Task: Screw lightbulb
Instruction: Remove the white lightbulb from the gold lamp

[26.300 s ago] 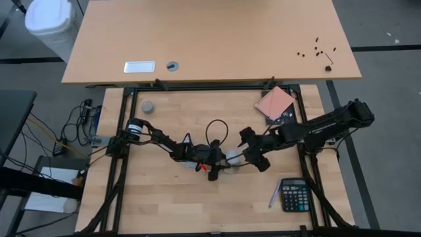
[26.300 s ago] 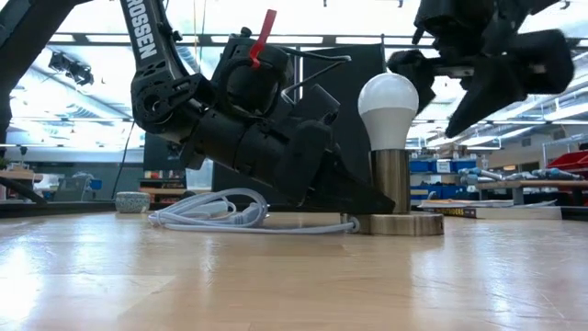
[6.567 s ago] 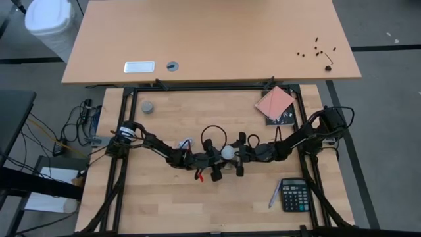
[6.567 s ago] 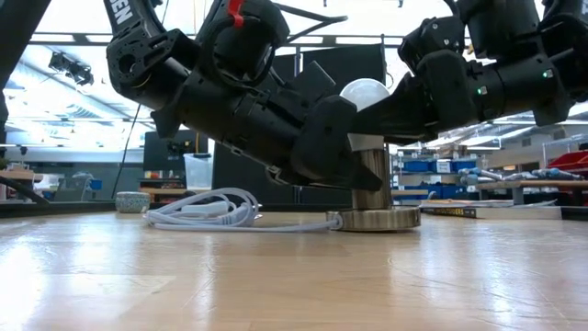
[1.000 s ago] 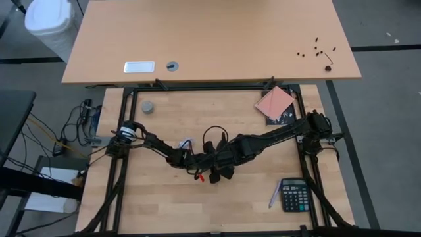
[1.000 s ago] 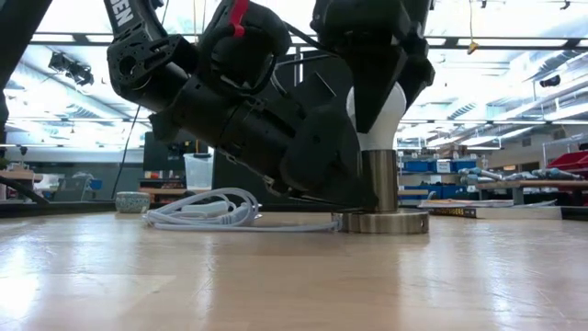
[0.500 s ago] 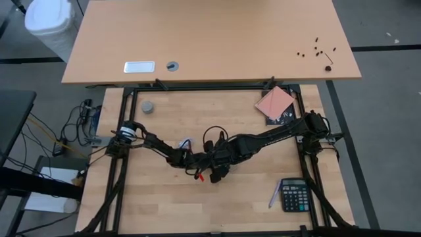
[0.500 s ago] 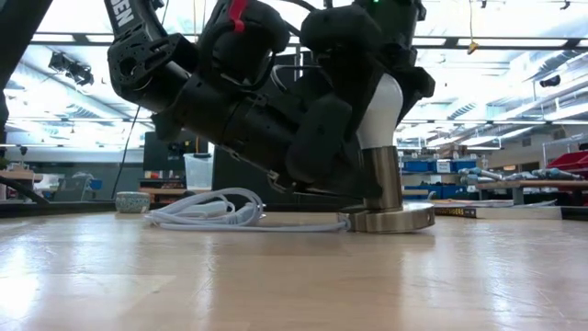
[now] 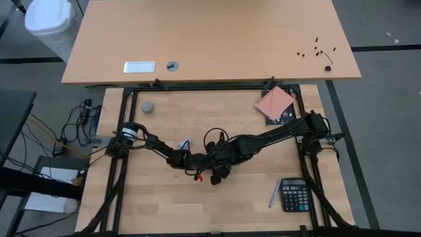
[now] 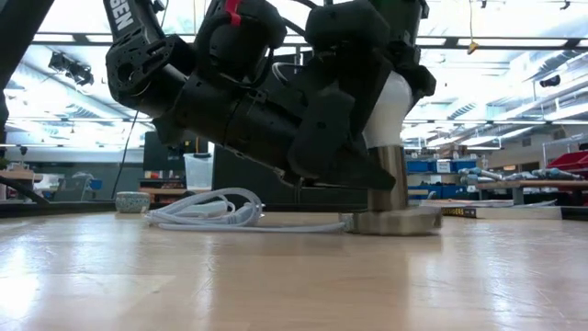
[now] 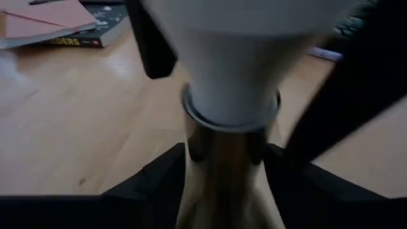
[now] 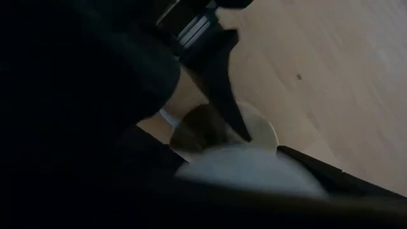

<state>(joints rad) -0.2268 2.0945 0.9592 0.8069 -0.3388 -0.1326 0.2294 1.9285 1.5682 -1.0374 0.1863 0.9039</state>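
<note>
The white lightbulb [image 10: 397,101] stands in a metal socket post [image 10: 393,179] on a round base [image 10: 397,222], which rests on the table's middle. My right gripper [image 9: 219,164] comes down over the bulb and is open around it, hiding it in the high view. My left gripper [image 9: 205,162] reaches in low from the table's left and is shut on the post just under the bulb [image 11: 235,63]. The socket's white cable [image 10: 207,213] lies coiled on the table to the left. My left gripper pinches the socket's metal post [image 11: 222,162] between its two fingers [image 11: 162,181], just under the bulb's collar. The fingers come nearly level from the table's left. The socket's base is on the table. My right gripper holds its two fingers open around the bulb's white globe [image 11: 210,38], one on each side. It comes steeply from above. The bulb's screw end sits in the socket.
A calculator [image 9: 294,195] and a pen [image 9: 273,195] lie near the front right. A pink notebook [image 9: 274,102] lies on a dark book at the far right. A grey puck [image 9: 147,106] sits at the far left. A second table stands beyond the far edge.
My right gripper has turned about the bulb and come over it from the right. The socket with the bulb has slid a little toward the table's right and now leans slightly. My left gripper has tipped a little and stays at the post.
</note>
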